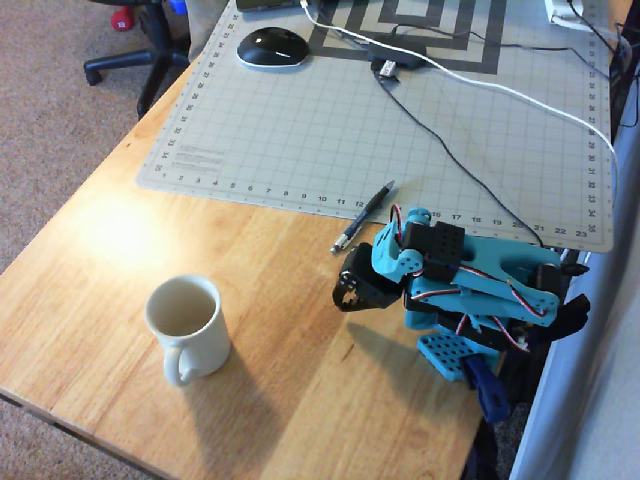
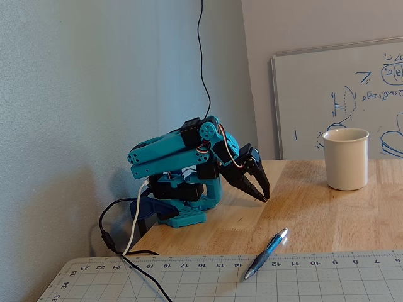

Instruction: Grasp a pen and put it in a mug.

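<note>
Pen (image 1: 363, 217) lies flat on the wooden worktop (image 1: 120, 250), one end over the edge of the grid cutting mat (image 1: 380, 120), the other on bare wood. In the overhead view its long axis runs diagonally: upper end toward upper right on the mat, lower silvery end toward lower left, close to the arm. In the fixed view (image 2: 267, 253) the same pen slants from the mat edge up toward the right, pale clicker end farthest from the camera.

Handling judgement: light, stiff and slim, with a smooth, probably slippery barrel that can roll or pivot if pinched off-centre. Best hold is likely mid-barrel, fingers closing across the long axis, clear of the clip. A hold near one end would let it swing and make the drop into the mug harder.

Mug (image 1: 188, 327) stands upright and looks empty, handle toward the bottom of the overhead view, well apart from the pen. In the fixed view (image 2: 346, 158) it sits far right on the worktop.

Gripper (image 2: 263, 196) is folded low with the fingers (image 2: 249, 179) pointing down at the wood, tips nearly together, holding nothing. In the overhead view (image 1: 348, 292) it sits just beside the pen's lower end, not touching. Thin black cable (image 1: 450, 150) crosses the mat near the pen's upper end.
</note>
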Robot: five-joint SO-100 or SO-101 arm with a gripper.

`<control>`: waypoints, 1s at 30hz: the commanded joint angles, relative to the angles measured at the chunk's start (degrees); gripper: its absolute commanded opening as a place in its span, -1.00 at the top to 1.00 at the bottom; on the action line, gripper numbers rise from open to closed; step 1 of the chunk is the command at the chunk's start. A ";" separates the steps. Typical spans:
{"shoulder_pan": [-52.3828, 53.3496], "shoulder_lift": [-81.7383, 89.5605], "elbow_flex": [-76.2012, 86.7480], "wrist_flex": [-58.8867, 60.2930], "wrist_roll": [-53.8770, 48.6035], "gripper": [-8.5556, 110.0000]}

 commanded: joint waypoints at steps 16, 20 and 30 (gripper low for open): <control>-0.44 1.67 -0.62 -0.62 0.35 0.85; -0.44 1.67 -0.62 -0.62 0.35 0.85; 0.09 0.26 -0.79 -2.29 0.44 0.85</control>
